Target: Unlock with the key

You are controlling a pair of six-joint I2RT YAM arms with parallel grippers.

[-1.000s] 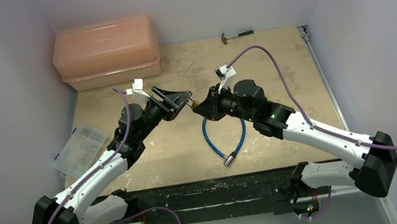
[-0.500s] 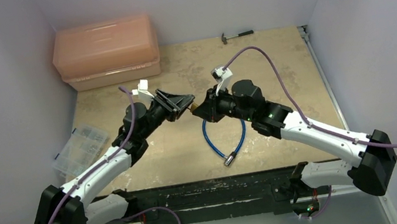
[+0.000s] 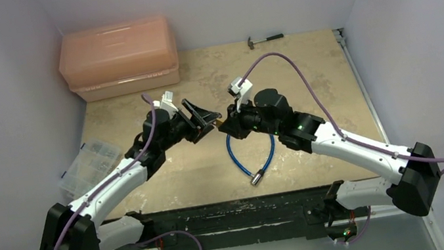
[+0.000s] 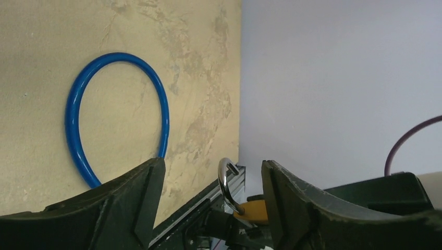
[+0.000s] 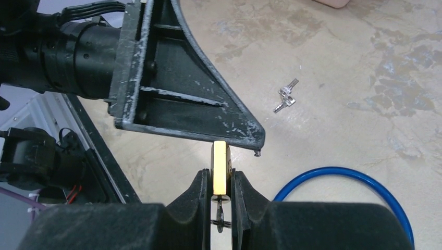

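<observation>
My right gripper [image 5: 221, 178] is shut on the small brass padlock [image 5: 220, 156] and holds it edge-on above the table. A small dark metal piece [image 5: 219, 214] hangs under the padlock between the fingers. The padlock's silver shackle [image 4: 224, 179] points at my left gripper [image 4: 211, 166], which is open with one finger on each side of the shackle, not touching it. One shackle end shows free of the body. The silvery key bunch [image 5: 285, 97] lies on the table beyond the left finger [image 5: 172, 99]. From above, both grippers [image 3: 208, 119] [image 3: 228, 123] meet over the blue cable [image 3: 239, 162].
The blue cable loop [image 5: 339, 177] ends in a silver cylinder [image 3: 256, 177]. An orange plastic box [image 3: 120, 59] stands at the back left, a small hammer [image 3: 265, 39] at the back, a clear parts box [image 3: 87, 166] at the left edge. Walls close in on the sides.
My left gripper has moved down and turned, so its open fingers now straddle the shackle. My right gripper has shifted slightly down with the padlock.
</observation>
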